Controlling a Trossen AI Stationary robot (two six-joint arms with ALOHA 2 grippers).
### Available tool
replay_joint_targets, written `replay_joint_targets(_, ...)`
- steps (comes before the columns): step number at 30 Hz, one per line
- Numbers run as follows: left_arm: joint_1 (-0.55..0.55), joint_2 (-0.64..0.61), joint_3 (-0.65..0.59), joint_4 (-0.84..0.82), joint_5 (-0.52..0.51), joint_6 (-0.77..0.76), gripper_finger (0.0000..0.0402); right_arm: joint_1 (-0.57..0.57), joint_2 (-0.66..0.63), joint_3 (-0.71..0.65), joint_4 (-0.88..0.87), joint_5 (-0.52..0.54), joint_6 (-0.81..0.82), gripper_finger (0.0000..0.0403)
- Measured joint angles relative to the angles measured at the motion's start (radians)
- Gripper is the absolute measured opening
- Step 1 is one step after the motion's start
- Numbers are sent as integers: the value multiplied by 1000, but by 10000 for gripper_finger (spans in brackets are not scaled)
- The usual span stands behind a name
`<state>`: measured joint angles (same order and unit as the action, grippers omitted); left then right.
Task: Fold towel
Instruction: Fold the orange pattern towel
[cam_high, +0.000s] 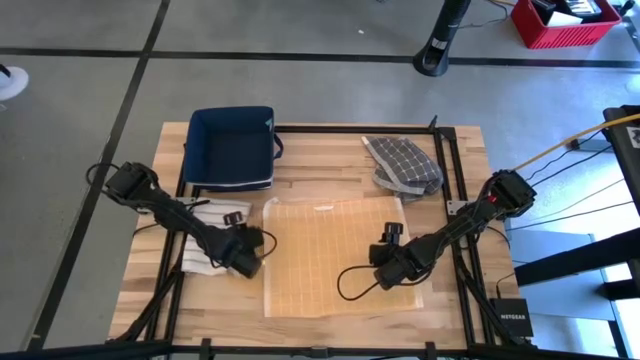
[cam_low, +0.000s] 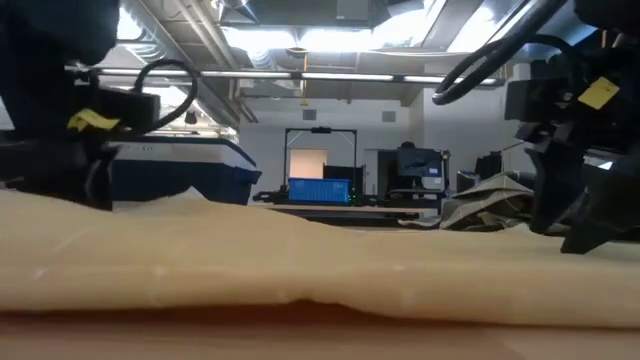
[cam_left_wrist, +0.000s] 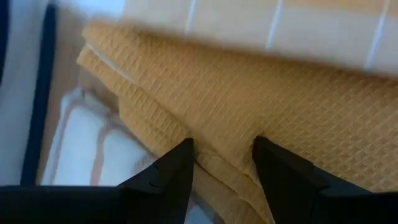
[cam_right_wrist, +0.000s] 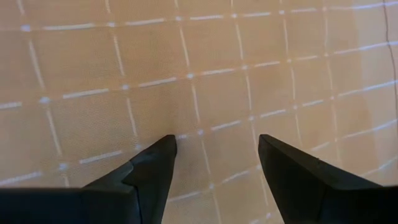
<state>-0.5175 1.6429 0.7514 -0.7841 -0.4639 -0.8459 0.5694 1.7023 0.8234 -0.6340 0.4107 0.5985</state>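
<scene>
Tan waffle-weave cloth, crossed by thin pale grid lines, made up the towel (cam_high: 335, 255), which lay spread flat on the wooden table (cam_high: 460, 165) between the two arms. The left gripper (cam_high: 250, 262) was low at the towel's left edge, its fingers (cam_left_wrist: 171, 174) parted, with the layered cloth edge lying in the gap between them; whether they pressed the cloth could not be told. A white striped cloth (cam_high: 205, 235) lay under and just behind that gripper, showing beside the towel's edge in the left wrist view. The right gripper (cam_high: 385, 275) sat over the towel's right part, near its right edge, fingers (cam_right_wrist: 155, 165) likewise apart with flat towel beneath and nothing between them. A black cable looped across the towel just to the left of that gripper.

Beyond the left gripper, toward the far side of the table, stood a dark blue bin (cam_high: 232, 148), close to the towel's far left corner. Beyond the right gripper, a grey checked cloth (cam_high: 402, 165) lay crumpled, just touching the towel's far right corner. In the low view the towel (cam_low: 320, 270) filled the foreground as a low rumpled band, with a gripper at each side of it.
</scene>
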Motion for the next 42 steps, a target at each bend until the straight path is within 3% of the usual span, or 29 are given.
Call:
replay_joint_targets(10,-73,-8,-31,-257,78,-268,166,45,-43,-5,-153,-56,104,238)
replay_joint_targets(20,-108,-5,3,-293,98,-293,166,92,-48,8,-211,-47,134,239)
replay_joint_targets(27,-99,-3,206,-304,99,-97,166,92,-54,143,-272,-42,82,239)
replay_joint_targets(33,-89,-6,391,-324,95,49,166,92,-140,204,-291,-69,76,239)
replay_joint_targets(38,-51,-7,450,-153,94,152,166,92,-228,199,-301,-93,116,239)
replay_joint_targets(42,16,7,438,20,162,269,179,92,-282,155,-300,-91,144,239)
